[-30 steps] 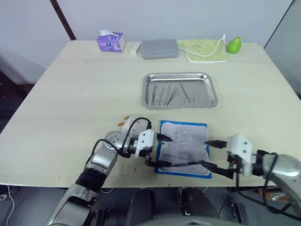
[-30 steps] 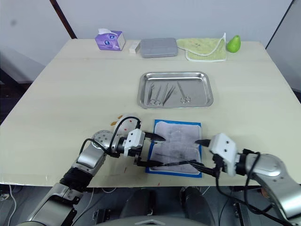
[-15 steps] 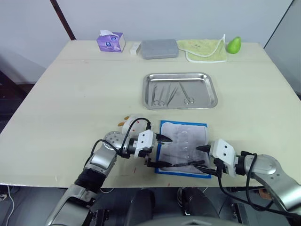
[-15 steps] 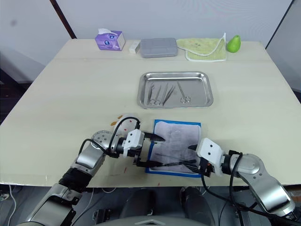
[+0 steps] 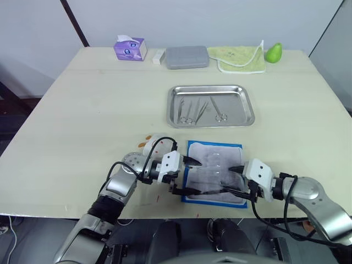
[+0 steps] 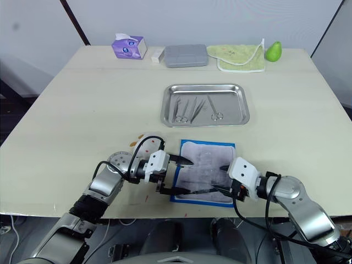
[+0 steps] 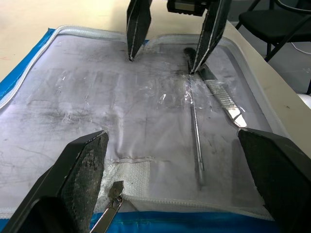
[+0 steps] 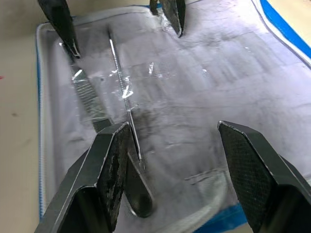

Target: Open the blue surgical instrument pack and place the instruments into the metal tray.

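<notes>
The blue surgical instrument pack [image 5: 213, 154] lies flat near the table's front edge, its clear inner face up. Under that plastic lie two instruments, a thin probe [image 7: 194, 131] and a flat ridged tool [image 7: 223, 97]. My left gripper [image 5: 197, 177] stands open over the pack's left edge, holding nothing. From the right, my right gripper [image 5: 230, 180] reaches over the pack, open, with both fingertips [image 7: 130, 56] down at the plastic. One of them is by the probe's end. The metal tray [image 5: 211, 87] behind the pack holds several instruments [image 5: 187, 111].
Along the back edge stand a purple tissue box [image 5: 129, 48], a small white item [image 5: 158, 55], a grey rounded case [image 5: 186, 56], a green cloth [image 5: 239, 59] and a green pear-shaped object [image 5: 273, 52]. Small orange bits [image 5: 147, 140] lie by my left arm.
My right gripper has moved left, from beyond the pack's right edge to over its clear face. The left gripper and the pack have stayed put.
</notes>
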`<state>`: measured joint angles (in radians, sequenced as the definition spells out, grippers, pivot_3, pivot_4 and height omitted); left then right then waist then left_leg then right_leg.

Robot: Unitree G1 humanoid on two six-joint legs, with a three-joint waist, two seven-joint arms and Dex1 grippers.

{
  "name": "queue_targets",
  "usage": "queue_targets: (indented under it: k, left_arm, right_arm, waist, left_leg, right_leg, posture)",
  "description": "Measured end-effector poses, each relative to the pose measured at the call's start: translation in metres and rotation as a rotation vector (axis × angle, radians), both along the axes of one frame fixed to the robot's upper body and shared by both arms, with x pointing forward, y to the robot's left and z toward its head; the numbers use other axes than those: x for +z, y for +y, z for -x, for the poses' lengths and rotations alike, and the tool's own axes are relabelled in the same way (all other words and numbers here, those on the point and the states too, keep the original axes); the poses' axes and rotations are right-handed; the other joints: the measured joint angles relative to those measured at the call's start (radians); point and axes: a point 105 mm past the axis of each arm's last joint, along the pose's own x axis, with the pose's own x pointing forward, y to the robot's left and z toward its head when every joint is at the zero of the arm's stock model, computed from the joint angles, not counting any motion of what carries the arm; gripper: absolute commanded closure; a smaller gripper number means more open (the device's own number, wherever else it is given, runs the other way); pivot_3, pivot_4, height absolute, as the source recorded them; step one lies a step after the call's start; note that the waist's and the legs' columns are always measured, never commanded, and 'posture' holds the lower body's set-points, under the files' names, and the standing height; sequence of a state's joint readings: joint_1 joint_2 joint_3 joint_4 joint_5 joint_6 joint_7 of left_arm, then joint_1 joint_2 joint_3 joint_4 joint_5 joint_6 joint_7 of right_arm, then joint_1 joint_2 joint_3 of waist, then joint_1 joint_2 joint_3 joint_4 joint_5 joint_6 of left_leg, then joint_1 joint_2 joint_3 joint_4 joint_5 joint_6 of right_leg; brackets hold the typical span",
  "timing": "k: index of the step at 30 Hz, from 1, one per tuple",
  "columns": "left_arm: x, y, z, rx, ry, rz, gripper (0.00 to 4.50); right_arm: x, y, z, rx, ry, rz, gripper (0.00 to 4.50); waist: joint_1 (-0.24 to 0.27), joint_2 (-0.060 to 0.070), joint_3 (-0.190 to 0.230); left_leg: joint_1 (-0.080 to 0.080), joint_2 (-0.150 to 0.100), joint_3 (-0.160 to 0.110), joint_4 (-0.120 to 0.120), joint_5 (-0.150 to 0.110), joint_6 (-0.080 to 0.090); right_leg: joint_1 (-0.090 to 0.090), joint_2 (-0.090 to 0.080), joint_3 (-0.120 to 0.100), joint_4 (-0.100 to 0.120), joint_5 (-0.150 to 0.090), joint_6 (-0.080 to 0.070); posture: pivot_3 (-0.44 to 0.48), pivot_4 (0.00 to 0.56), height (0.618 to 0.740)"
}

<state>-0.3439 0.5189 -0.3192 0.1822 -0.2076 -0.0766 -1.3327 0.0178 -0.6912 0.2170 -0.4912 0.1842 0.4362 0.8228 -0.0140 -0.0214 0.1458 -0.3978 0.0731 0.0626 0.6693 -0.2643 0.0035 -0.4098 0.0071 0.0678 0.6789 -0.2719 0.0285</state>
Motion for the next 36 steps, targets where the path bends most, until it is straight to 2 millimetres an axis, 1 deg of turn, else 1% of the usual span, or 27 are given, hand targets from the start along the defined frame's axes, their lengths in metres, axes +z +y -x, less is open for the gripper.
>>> queue_targets:
  k: [4,8,11,18,28,36]
  left_arm:
    - [0.0,0.0,0.0,0.0,0.0,0.0,0.0]
    - [-0.001,0.001,0.001,0.002,-0.001,0.002,0.0]
    - [-0.001,0.001,0.001,0.004,-0.007,0.005,0.0]
    - [-0.001,0.001,0.002,0.01,-0.003,0.005,0.0]
    - [-0.002,0.001,0.001,0.013,0.002,-0.003,0.0]
    - [-0.002,0.002,0.002,0.017,0.006,-0.005,0.0]
  right_arm:
    - [0.0,0.001,-0.001,0.008,-0.011,0.014,1.45]
    - [-0.001,0.009,0.005,0.081,-0.008,0.014,1.45]
    - [-0.002,0.012,0.007,0.104,-0.004,0.013,1.45]
    - [-0.007,0.009,0.004,0.104,0.01,0.014,1.45]
    - [-0.008,0.007,0.001,0.082,0.027,0.001,1.45]
    - [-0.01,0.011,0.002,0.106,0.006,0.028,1.45]
  waist:
    - [0.0,0.0,0.0]
    - [-0.001,0.0,0.0]
    - [-0.002,0.0,-0.001]
    - [-0.001,-0.002,-0.003]
    - [-0.001,-0.005,-0.006]
    - [-0.002,-0.007,-0.009]
  left_leg:
    - [0.0,0.0,0.0,0.0,0.0,0.0]
    - [0.0,0.0,0.0,0.0,0.0,0.0]
    - [0.0,0.0,0.0,0.0,0.0,0.0]
    - [0.001,0.0,0.0,0.0,0.0,0.0]
    - [0.001,0.0,0.0,0.0,0.0,0.0]
    - [0.002,0.0,0.0,0.0,0.0,0.0]
  right_leg:
    - [0.0,0.0,0.0,0.0,0.0,0.0]
    - [0.0,0.0,0.0,0.0,0.0,0.0]
    - [0.0,0.0,0.0,0.0,0.0,0.0]
    - [0.0,0.0,0.0,0.0,0.0,0.0]
    - [0.0,0.0,0.0,0.0,0.0,0.0]
    - [0.001,0.0,0.0,0.0,0.0,0.0]
  posture:
    - [0.0,0.15,0.738]
    - [0.0,0.15,0.738]
    - [0.0,0.15,0.738]
    - [0.0,0.15,0.738]
    - [0.0,0.15,0.738]
    - [0.0,0.15,0.738]
